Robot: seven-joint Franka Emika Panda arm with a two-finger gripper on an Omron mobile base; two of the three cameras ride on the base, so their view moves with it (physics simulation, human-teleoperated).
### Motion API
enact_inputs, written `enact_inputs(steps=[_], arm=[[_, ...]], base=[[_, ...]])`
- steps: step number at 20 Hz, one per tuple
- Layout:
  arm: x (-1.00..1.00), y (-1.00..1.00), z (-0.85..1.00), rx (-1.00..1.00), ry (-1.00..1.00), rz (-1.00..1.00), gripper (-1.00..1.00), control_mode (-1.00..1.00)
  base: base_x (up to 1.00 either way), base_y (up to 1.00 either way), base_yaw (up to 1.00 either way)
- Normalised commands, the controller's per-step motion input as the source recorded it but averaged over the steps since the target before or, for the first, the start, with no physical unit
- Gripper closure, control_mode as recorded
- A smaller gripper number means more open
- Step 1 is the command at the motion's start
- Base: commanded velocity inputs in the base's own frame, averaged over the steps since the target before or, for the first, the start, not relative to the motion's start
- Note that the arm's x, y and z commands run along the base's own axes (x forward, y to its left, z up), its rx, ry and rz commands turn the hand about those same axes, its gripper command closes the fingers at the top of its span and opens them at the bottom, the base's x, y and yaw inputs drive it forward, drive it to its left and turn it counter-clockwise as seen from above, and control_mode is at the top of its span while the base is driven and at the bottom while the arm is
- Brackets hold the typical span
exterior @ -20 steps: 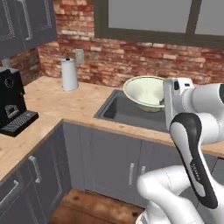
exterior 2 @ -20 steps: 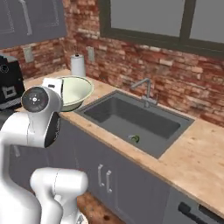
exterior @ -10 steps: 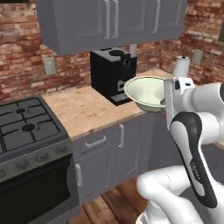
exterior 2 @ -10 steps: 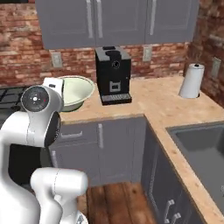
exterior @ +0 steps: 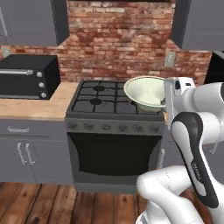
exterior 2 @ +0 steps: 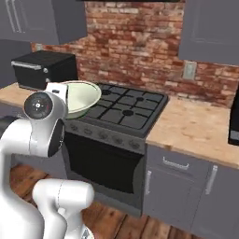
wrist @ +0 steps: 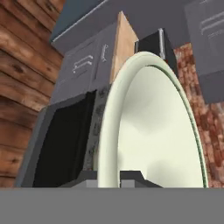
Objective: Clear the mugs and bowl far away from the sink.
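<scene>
The wide pale cream-green bowl (exterior: 146, 92) hangs tilted in the air over the right front of the stove, its rim clamped by my gripper (exterior: 167, 99). From the right base camera the bowl (exterior 2: 82, 95) sits just beside my white wrist, above the stove's left front corner. Seen from the hand, the bowl (wrist: 153, 131) stands on edge with its hollow facing right, and my gripper (wrist: 109, 176) is shut on its rim at the bottom. The mugs and the sink are out of view.
A black gas stove (exterior: 109, 99) with an oven door below stands straight ahead. A black microwave (exterior: 27, 76) rests on the wooden counter (exterior: 37, 108) to its left. More wooden counter (exterior 2: 196, 127) runs to the stove's right, with a dark appliance (exterior 2: 234, 116) at the edge.
The whole picture has shifted: the base has gone from the sink, past the coffee machine, to the stove. The bowl stays held in the gripper, in the same place relative to the arm.
</scene>
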Motion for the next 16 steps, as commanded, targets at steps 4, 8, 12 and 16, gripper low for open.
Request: enact_inputs(steps=[4,8,12,16], arm=[[0.0,0.0,0.0,0.0,0.0,0.0,1.0,1.0],[0.0,0.0,0.0,0.0,0.0,0.0,1.0,1.0],[0.0,0.0,0.0,0.0,0.0,0.0,1.0,1.0],[0.0,0.0,0.0,0.0,0.0,0.0,1.0,1.0]], base=[[-0.11,0.68,0.94],[0.37,0.42,0.62],[0.68,0.22,0.12],[0.69,0.82,0.02]])
